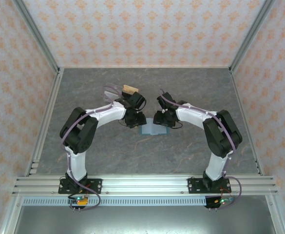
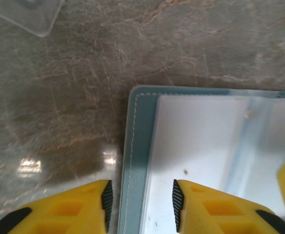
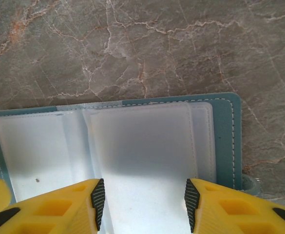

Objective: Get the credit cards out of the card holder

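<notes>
- We see the card holder point(image 1: 154, 129) lying open mid-surface point(image 1: 196, 87), between both arms.
- Our left gripper point(image 2: 141, 204) is spread, straddling its left edge, grasping nothing.
- Our right gripper point(image 3: 144, 204) hangs over the clear sleeves point(image 3: 142, 141), released.
- The clear tray point(image 2: 25, 14) and an orange-brown card point(image 1: 129, 89) lie beyond, apart.

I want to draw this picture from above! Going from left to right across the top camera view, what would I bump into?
left arm → clear tray → card holder → right arm
</notes>
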